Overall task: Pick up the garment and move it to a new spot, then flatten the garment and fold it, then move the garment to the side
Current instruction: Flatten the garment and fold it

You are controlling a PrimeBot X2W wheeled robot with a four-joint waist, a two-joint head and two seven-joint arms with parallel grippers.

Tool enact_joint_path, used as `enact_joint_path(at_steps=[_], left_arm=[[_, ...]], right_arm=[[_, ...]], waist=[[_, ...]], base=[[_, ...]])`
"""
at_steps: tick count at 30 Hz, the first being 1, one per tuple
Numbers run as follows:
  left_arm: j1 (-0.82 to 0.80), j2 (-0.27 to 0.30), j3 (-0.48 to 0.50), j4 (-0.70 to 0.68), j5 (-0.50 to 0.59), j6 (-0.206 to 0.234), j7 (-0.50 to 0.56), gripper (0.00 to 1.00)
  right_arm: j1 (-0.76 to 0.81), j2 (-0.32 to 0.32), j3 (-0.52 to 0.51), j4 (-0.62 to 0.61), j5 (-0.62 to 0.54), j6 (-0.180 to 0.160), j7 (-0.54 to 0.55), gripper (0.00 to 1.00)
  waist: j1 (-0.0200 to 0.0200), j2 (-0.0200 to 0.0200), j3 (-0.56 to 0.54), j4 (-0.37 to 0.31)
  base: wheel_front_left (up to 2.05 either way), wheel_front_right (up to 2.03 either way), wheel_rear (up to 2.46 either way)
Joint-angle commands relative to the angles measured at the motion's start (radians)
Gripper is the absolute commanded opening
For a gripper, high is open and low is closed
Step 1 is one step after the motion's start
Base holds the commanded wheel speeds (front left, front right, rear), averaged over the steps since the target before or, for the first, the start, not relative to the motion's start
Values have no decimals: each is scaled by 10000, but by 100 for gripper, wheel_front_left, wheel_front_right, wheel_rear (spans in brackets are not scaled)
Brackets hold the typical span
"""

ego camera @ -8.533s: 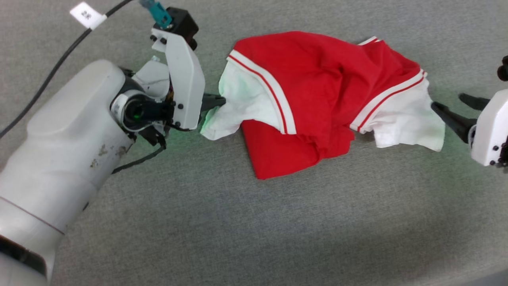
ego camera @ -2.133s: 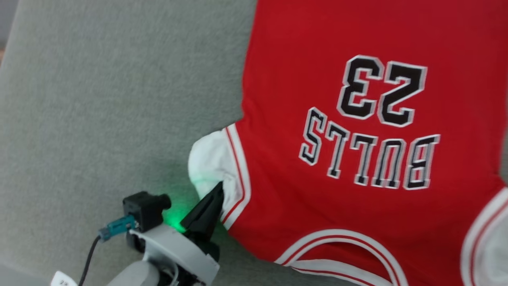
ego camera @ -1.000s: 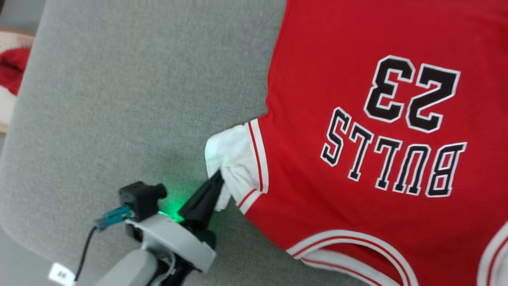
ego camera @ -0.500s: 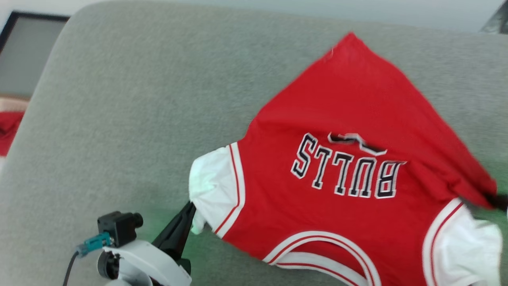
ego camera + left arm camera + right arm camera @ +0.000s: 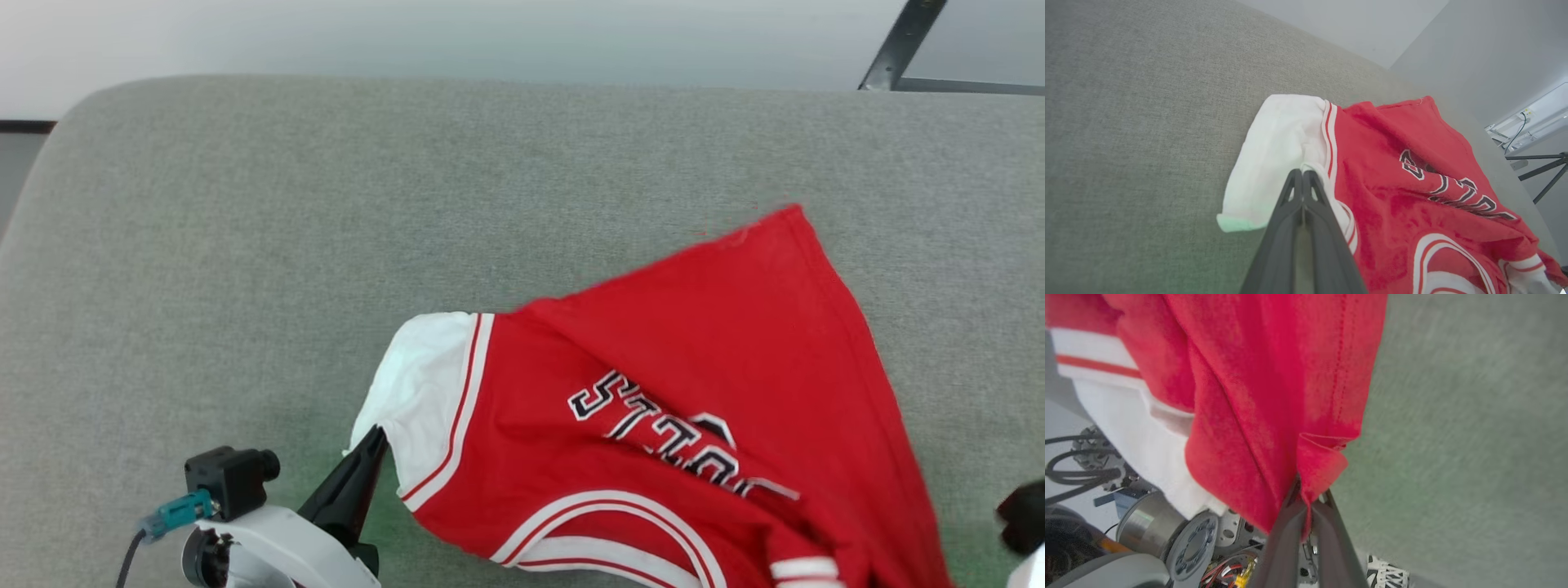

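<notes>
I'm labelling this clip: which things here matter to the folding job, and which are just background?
Job: garment; left gripper and right gripper, both shut on it; grey padded surface.
Background: tripod; cables.

The garment (image 5: 653, 384) lies on the desk (image 5: 245, 245), toward its near right, with the left tool (image 5: 375, 437) clamped on the garment's left sleeve and the right tool (image 5: 1304, 492) on its right edge.

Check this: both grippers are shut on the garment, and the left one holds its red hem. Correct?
No. The left gripper holds the garment by its white sleeve, not its red hem; see the left wrist view. The right gripper is shut on it too.
</notes>
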Motion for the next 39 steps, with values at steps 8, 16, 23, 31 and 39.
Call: enact_joint_path(at_steps=[8, 16, 23, 31, 39], left_arm=[[52, 10, -73, -79, 96, 89, 80, 0], [44, 49, -174, -254, 170, 167, 183, 0], [-265, -125, -309, -367, 279, 103, 217, 0], [-1014, -467, -512, -247, 519, -168, 296, 0], [-1635, -895, -701, 190, 713, -554, 158, 0]], right_arm=[[436, 862, 195, -628, -474, -7, 404, 3], [-849, 604, -927, -1368, -327, -7, -266, 100], [-3743, -217, -1109, -881, -1104, -7, -1057, 100], [-7290, -579, 1197, 2321, -1344, -10, -1832, 100], [-9078, -736, 3221, 5050, -1230, -7, -2276, 100]], waist=[[0, 0, -13, -68], [0, 0, -68, 135], [0, 0, 334, 561], [0, 0, 1463, 1285], [0, 0, 2207, 1823]], base=[[0, 0, 0], [0, 0, 0], [0, 0, 0], [0, 0, 0], [0, 0, 0]])
